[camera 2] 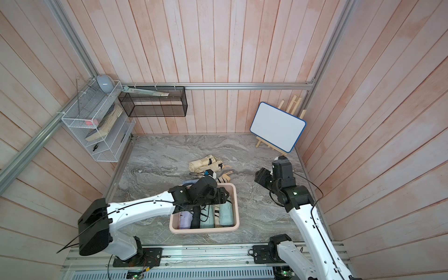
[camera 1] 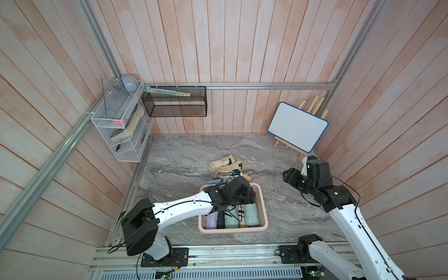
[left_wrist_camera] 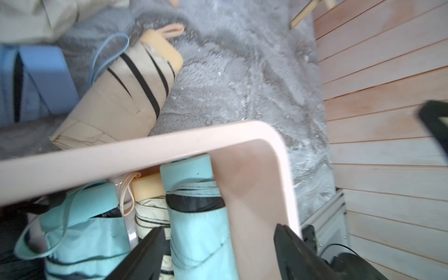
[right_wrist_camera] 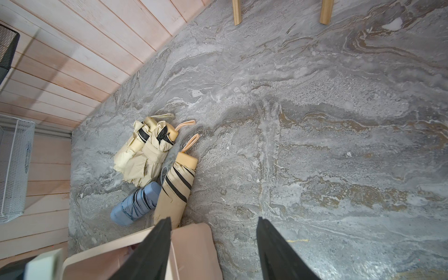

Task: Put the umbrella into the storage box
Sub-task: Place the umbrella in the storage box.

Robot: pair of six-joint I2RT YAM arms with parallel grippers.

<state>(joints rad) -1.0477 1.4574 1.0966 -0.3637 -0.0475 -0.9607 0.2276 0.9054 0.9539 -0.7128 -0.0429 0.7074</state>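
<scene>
Left gripper (left_wrist_camera: 219,226), jaws wide, hangs over the teal umbrella (left_wrist_camera: 197,242) lying in the storage box (left_wrist_camera: 169,145) beside its side wall; right gripper (right_wrist_camera: 213,218), wide and empty, hovers over open tabletop (right_wrist_camera: 315,145); the left arm (camera 1: 181,206) hides the box's far half from above.

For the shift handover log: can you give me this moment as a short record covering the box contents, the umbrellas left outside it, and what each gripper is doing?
storage box: pale pink, on the marble table
inside: lilac umbrella, black umbrella, two mint umbrellas, cream umbrella
outside: blue umbrella, beige striped umbrella, pale yellow umbrellas, all beyond the box
left gripper: open, above one of the mint umbrellas at the box's far right corner
right gripper: open, empty, above the table
</scene>
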